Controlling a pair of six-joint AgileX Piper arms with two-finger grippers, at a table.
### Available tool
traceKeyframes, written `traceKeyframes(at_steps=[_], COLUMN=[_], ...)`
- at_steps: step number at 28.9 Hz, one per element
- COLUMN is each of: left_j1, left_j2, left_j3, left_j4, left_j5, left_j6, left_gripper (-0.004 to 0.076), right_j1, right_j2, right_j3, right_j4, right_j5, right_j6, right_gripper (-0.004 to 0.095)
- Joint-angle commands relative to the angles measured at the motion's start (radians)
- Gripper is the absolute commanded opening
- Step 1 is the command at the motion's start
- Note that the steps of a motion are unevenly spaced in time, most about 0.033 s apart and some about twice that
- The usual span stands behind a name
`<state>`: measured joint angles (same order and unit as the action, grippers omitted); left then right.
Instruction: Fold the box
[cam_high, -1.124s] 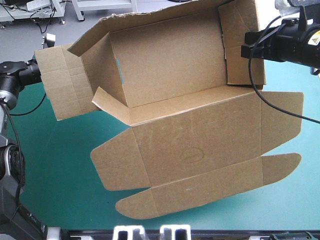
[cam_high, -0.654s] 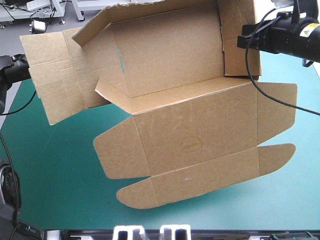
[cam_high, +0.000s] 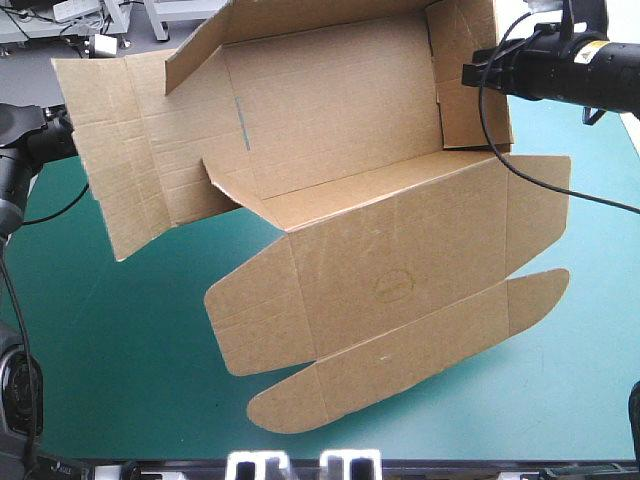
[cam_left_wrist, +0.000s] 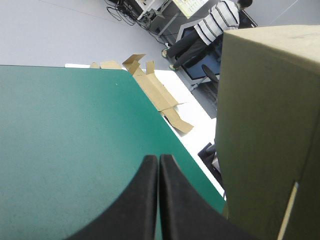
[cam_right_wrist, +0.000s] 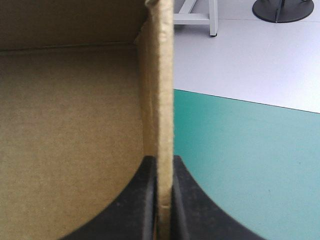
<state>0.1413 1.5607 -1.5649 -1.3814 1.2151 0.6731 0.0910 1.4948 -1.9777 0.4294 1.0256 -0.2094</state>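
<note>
"So, nearest the robot, what sits over the table's teal-green cover (cam_high: 120, 340)?"

"The box (cam_high: 400, 270), a big cut sheet of brown corrugated board, tilted. Its long rounded flap hangs nearest, with the flat lid panel behind it. I can't tell if that flap touches the cover."

"And farther back?"

"The tray part is held up off the table, its open side facing the high camera. Its right end wall stands upright and its left end panel splays outward."

"The grippers?"

"The right gripper (cam_right_wrist: 162, 160), two broad black fins, pinches that right wall's edge, with the board between its fingers. The left gripper (cam_left_wrist: 158, 160) is closed on nothing, and the box is just beside it. Beyond the table's right edge lie flat pieces of spare brown board (cam_left_wrist: 157, 95)."
</note>
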Motion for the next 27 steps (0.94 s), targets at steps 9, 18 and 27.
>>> traceKeyframes(at_steps=[9, 18, 27], left_j1=[-0.006, -0.006, -0.006], left_j2=[-0.044, -0.044, -0.044], left_j3=[-0.057, -0.057, -0.057], left_j4=[-0.083, -0.091, -0.187], left_j5=[0.084, 0.082, 0.082], left_j6=[-0.011, -0.011, -0.002], left_gripper=[-0.0003, -0.0003, -0.0003], right_j1=[-0.001, -0.001, -0.001], right_j2=[-0.004, -0.004, -0.004], right_j3=[-0.026, -0.026, -0.026], right_j4=[-0.007, -0.057, -0.053], right_j5=[-0.135, -0.156, -0.152], right_j6=[0.043, 0.069, 0.067], right_gripper=[-0.0014, -0.0014, -0.0014])
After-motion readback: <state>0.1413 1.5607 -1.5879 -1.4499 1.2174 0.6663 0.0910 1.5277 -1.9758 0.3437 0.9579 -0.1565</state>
